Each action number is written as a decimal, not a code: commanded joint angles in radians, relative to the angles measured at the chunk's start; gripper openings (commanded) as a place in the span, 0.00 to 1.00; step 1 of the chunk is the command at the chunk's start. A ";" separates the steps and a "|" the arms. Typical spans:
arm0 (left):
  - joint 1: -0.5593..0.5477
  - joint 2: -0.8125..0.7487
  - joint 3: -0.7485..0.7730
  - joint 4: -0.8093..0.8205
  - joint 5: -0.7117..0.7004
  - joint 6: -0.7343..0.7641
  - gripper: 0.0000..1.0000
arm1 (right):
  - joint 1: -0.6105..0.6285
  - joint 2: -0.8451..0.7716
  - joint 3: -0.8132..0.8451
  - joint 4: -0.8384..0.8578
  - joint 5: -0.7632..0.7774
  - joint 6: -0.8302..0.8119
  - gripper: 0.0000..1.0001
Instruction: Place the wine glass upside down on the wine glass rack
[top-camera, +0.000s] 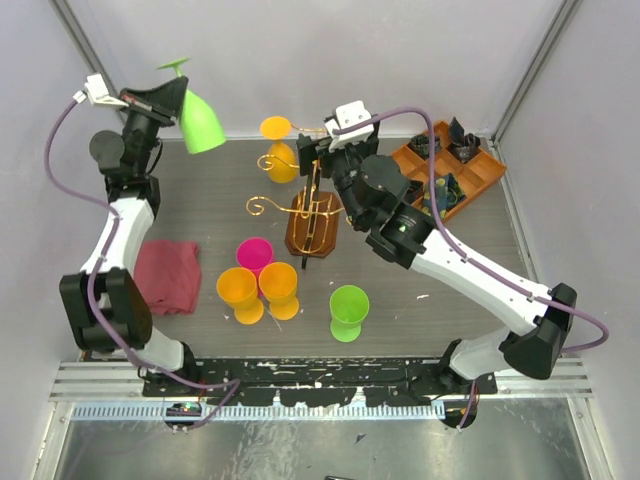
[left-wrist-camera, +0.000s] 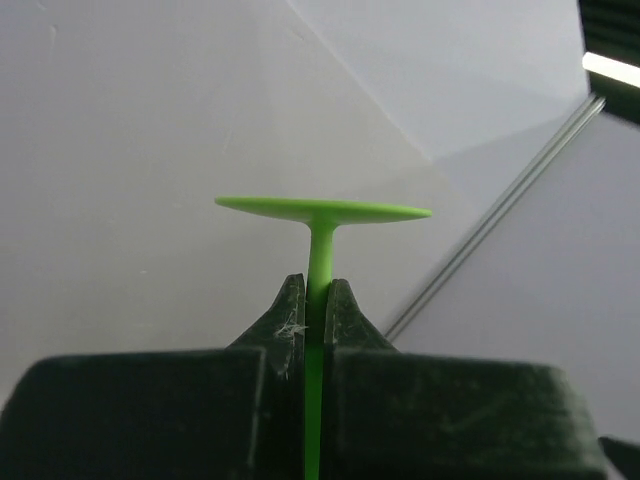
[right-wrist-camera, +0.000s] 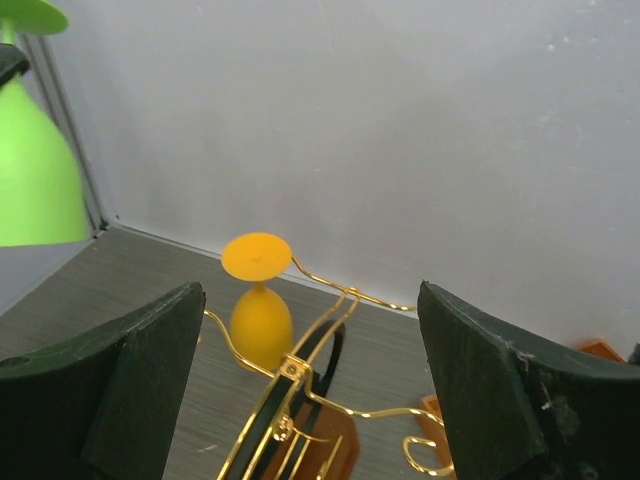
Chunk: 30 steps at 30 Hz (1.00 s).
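The left hand (left-wrist-camera: 318, 300) is shown pressed tight on the stem of the green wine glass (left-wrist-camera: 322, 210), which is held foot uppermost and mouth down. It is raised high over the far-left corner of the desk (top-camera: 400, 320), well apart from the wine glass rack (top-camera: 312, 228). The right hand (right-wrist-camera: 310, 330) is spread wide just above the rack's top, its fingers either side of the gold wire arms, with nothing gripped. An orange glass (right-wrist-camera: 258, 318) appears already hung inverted on a far arm. The step in hand is judged to be the carry to a free arm. It is best done with the glass kept level, the stem slid between the wires, and the pinch released only once the foot is borne by the wire. The rack could be tipped if a wire is knocked.
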 joint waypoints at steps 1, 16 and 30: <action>-0.003 -0.099 -0.111 -0.065 0.107 0.538 0.00 | 0.004 -0.057 -0.016 -0.045 0.084 -0.033 0.93; -0.018 -0.045 -0.501 0.390 0.230 0.700 0.00 | 0.004 -0.165 -0.088 -0.176 0.159 -0.032 0.95; -0.131 -0.077 -0.677 0.565 0.249 0.728 0.00 | 0.004 -0.194 -0.120 -0.205 0.117 -0.064 0.97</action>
